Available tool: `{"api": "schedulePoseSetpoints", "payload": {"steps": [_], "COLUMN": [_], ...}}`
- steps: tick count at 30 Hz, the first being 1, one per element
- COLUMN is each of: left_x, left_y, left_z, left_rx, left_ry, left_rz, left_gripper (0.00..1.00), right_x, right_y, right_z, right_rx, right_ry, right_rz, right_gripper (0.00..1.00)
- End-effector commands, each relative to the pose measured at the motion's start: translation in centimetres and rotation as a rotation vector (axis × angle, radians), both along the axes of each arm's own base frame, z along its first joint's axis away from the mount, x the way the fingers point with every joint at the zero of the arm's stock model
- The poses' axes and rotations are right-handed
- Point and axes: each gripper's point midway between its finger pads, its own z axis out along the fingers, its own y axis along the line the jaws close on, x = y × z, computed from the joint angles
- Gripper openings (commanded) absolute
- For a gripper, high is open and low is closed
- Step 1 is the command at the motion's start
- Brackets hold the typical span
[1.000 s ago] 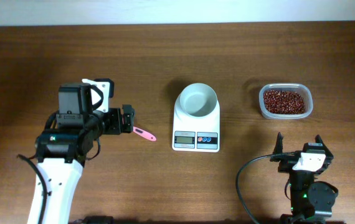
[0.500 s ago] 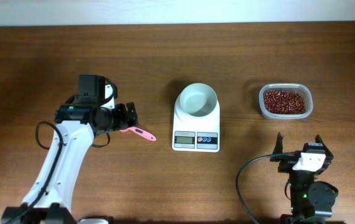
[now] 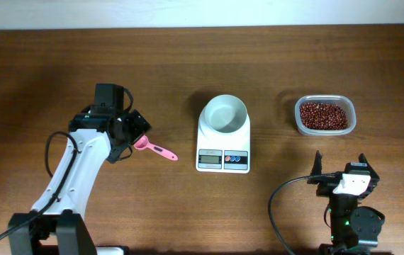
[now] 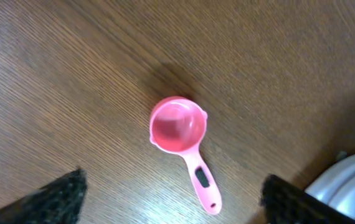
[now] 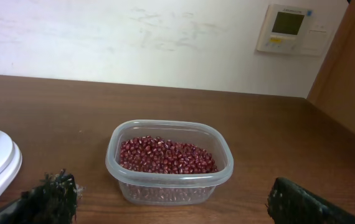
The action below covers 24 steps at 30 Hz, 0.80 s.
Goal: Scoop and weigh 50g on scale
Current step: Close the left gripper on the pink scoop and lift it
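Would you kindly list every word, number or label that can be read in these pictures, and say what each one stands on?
No text can be read anywhere.
The display of the scale: too small to read.
The wall panel: screen and print are blurred and unreadable.
The scoop: a dark mark on the handle, no legible letters.

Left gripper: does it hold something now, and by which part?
Nothing is held. The left gripper is open above the pink measuring scoop, which lies free on the table. The right gripper is open and empty too.
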Motion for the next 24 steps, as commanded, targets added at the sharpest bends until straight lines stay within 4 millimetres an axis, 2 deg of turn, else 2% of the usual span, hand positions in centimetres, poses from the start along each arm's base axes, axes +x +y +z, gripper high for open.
{"api": "schedulePoseSetpoints", "payload": {"steps": [1, 4, 8, 12, 13, 19, 24], "left_x": [0.4, 0.3, 0.3, 0.3, 0.3, 0.3, 1.1], "left_y": [0.9, 1.0, 1.0, 1.0, 1.0, 1.0, 1.0], "left_z": [0.0, -0.6, -2.6, -4.4, -4.7, -6.7, -6.8], "left_rx": [0.038, 0.045, 0.042, 0.043, 0.043, 0.045, 0.037], "left_ry": [-0.003, 0.016, 0.074, 0.117, 0.126, 0.166, 0.139], "left_rz": [0.032, 0.033, 0.046, 0.049, 0.048, 0.048, 0.078], "left_gripper": [0.88, 0.89, 0.87, 0.83, 0.79, 0.76, 0.77], "right_x": [0.0, 0.0, 0.0, 0.0, 0.0, 0.0, 0.0], "right_y": [-0.2, -0.2, -0.2, -0.2, -0.2, -0.2, -0.2], "right_z": [-0.3, -0.3, -0.3, -0.3, -0.3, -0.3, -0.3], "right_rx": [-0.001, -0.001, -0.001, -0.001, -0.001, -0.001, -0.001], "right_ry": [0.008, 0.008, 0.008, 0.008, 0.008, 0.008, 0.008], "right_rz": [-0.014, -0.014, -0.014, -0.014, -0.014, -0.014, -0.014], "right_gripper": [0.99, 0.99, 0.99, 0.98, 0.99, 0.99, 0.99]}}
